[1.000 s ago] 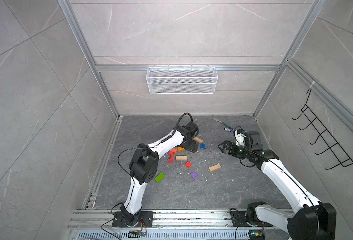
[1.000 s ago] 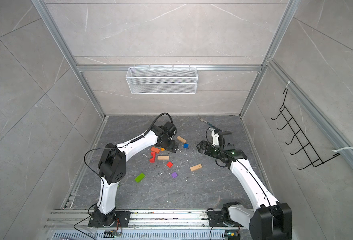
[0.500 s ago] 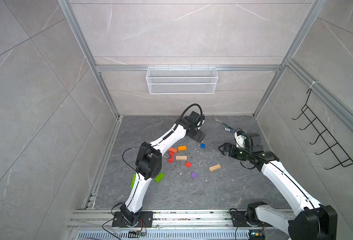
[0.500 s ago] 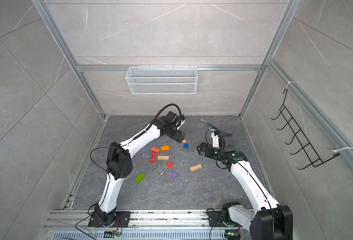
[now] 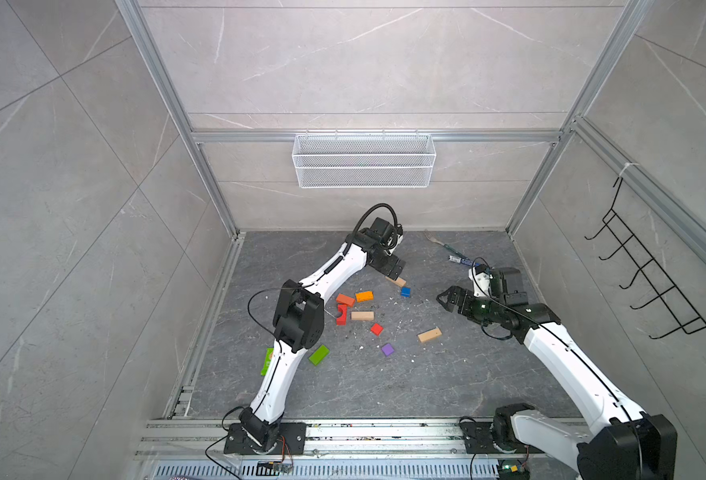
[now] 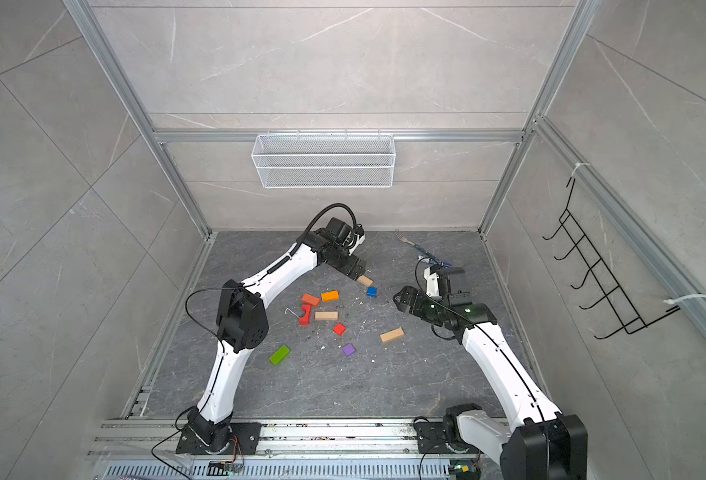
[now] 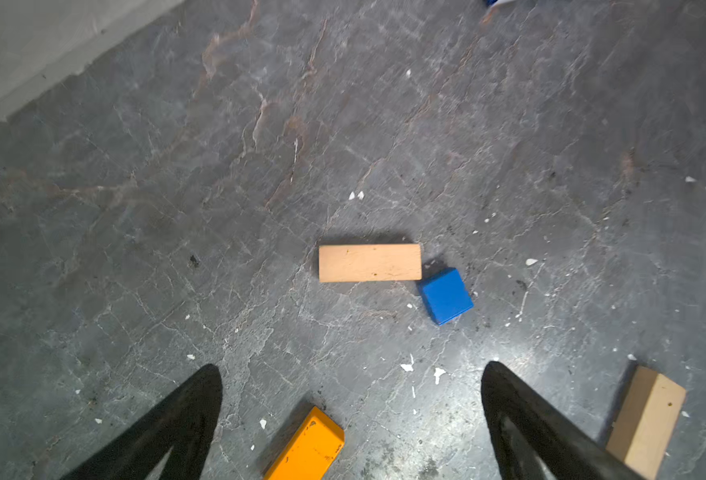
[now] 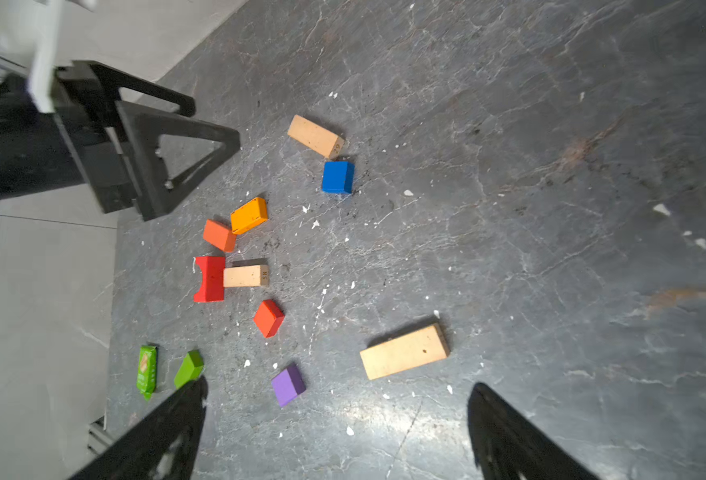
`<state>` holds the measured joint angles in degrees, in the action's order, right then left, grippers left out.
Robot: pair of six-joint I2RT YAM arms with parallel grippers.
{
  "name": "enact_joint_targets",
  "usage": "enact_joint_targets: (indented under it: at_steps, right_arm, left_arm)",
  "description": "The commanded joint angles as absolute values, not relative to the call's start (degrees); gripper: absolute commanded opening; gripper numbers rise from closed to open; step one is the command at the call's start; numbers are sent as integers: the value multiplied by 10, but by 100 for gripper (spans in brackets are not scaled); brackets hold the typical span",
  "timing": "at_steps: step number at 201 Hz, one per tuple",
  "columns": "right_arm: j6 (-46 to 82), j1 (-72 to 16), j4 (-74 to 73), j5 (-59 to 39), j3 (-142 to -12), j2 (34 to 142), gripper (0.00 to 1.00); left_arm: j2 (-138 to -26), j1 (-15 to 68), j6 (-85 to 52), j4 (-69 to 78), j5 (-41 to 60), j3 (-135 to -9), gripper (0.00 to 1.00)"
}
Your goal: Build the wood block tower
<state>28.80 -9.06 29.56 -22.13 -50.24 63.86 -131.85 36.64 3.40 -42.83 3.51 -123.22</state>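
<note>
Both wide, empty: tan bar (image 7: 370, 262) just ahead of left gripper (image 7: 351, 368); right gripper (image 8: 339, 384) prob. farther.

— What kind of place is this?
— A robot lab. It is a small test box.
— How can you tell?
— The left arm (image 5: 330, 272) and the right arm (image 5: 571, 361) are bolted to a metal rail (image 5: 384, 432) at the front. Grey wall panels sit between silver metal posts (image 5: 179, 112).
— Not a home?
— No. A white wire basket (image 5: 364, 166) and a black hook rack (image 5: 650, 261) hang on the walls. Loose wires lie by the rail.
</note>
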Motion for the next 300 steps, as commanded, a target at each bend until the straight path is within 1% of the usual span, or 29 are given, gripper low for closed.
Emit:
enact_joint_targets:
  at_steps: [1,19,58,92,106,134,151,191,240,300]
  right_arm:
    - [286,-94,293,-301,-515,656,99]
    - [262,-95,354,-269,-558,681,99]
    - [299,-96,345,-275,-553,662,99]
    - [324,-98,337,-240,-543,618,99]
    - [328,-99,331,-242,-540,606,99]
    - [322,-100,347,-249,-539,614,99]
    - [325,-101,336,-252,-525,608,99]
    - [314,-105,327,-224,-510,594,99]
    - [318,-107,309,-228,-497,593,99]
    - [316,-109,307,-228,-492,599,99]
  left_arm:
    - [-1320,368,54,-414,42,-1234,100]
    - [-1328,368,55,-428,34,-1234,100]
    - [-1311,361,60,-417,24,-1200,100]
    - [-1313,350,51,-411,37,-1205,100]
    - [-1321,351,45,-409,48,-1215,99]
    - [-1331,356,31,-399,70,-1213,97]
    - [-1362,359,22,-395,67,-1214,97]
    - [-1409,369,16,-395,61,-1263,96]
    - [-1449,378,10,-400,52,-1325,96]
    - [-1469,379,-6,-369,55,-1338,94]
